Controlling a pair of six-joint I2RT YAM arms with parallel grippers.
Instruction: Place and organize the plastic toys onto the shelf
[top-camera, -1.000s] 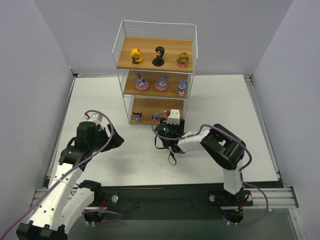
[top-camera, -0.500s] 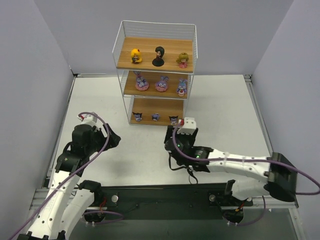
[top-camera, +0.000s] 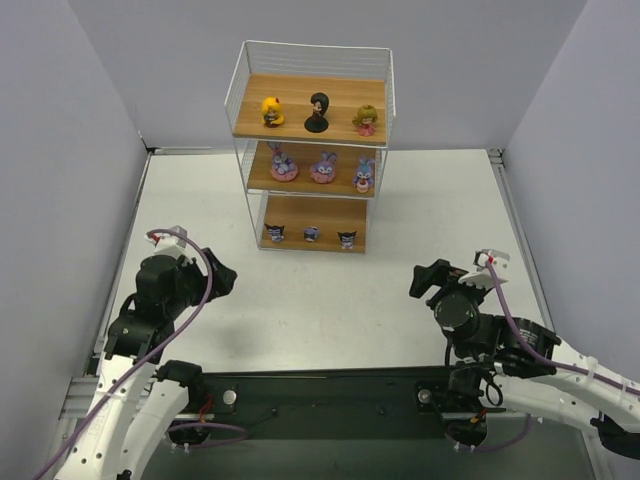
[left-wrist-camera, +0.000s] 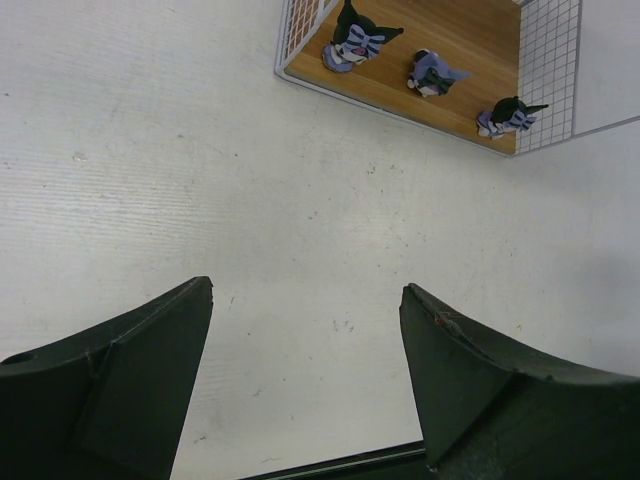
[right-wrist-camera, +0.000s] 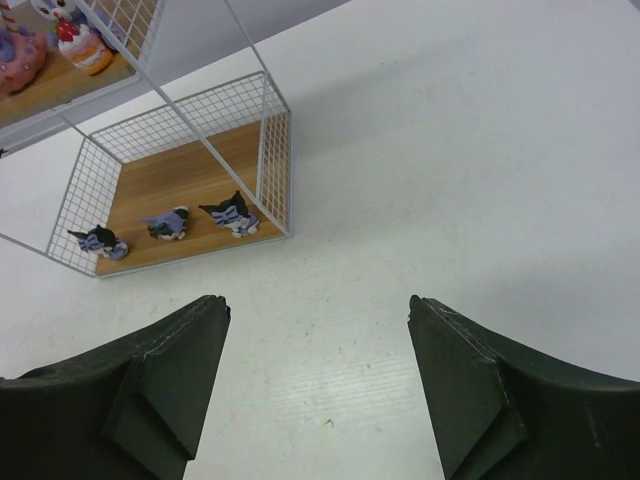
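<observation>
Standing at the back of the white tabletop is the shelf. It has three wooden boards in a white wire frame. All nine toys are on it, three on each board, set in rows from left to right.

On the top board are the yellow doll, the black doll and the olive-pink doll. They stand apart from each other. On the middle board sit the three purple-pink bunnies, also with gaps between them. On the bottom board are the three small dark toys, in a line near the front edge. None of them touch.

The left hand hangs over the bare tabletop, in front of the shelf and off to its left, well apart from it. Its two fingers are spread wide and there is nothing between them. From its own camera you can see the bottom board and the three dark toys ahead.

The right hand is out to the right of the shelf and nearer the front, well apart from it too. Its fingers are spread wide as well, and it holds nothing. Its camera looks across the tabletop at the bottom board, with one corner of the middle board just in sight.
</observation>
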